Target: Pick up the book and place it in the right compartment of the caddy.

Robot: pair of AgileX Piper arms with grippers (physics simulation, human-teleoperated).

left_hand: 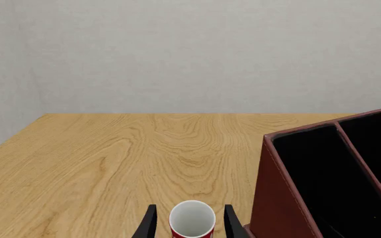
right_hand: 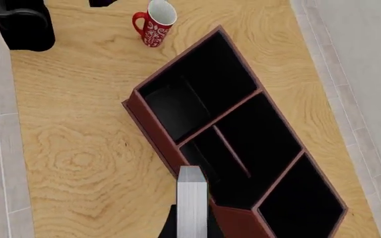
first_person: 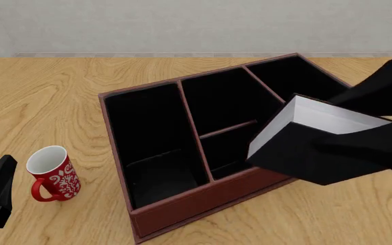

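Observation:
The book (first_person: pixel 316 118), black-covered with white page edges, hangs tilted in my right gripper (right_hand: pixel 192 224), which is shut on it. It hovers over the caddy's (first_person: pixel 182 206) near right corner, by the crossbar cell (first_person: pixel 226 109). The right compartment (first_person: pixel 293 77), small and black-lined, lies farther back and has nothing in it. In the right wrist view the book's page edges (right_hand: pixel 192 201) point down at the caddy wall (right_hand: pixel 152 135), with the right compartment (right_hand: pixel 303 206) off to one side. My left gripper (left_hand: pixel 190 224) is open and low on the table, also visible in the front view (first_person: pixel 2 176).
A red and white mug (first_person: pixel 51 174) stands upright left of the caddy, just ahead of my left gripper's fingers (left_hand: pixel 149 223). The long undivided cell (first_person: pixel 148 135) is on the caddy's left. A wall runs behind the table's far edge (left_hand: pixel 190 113).

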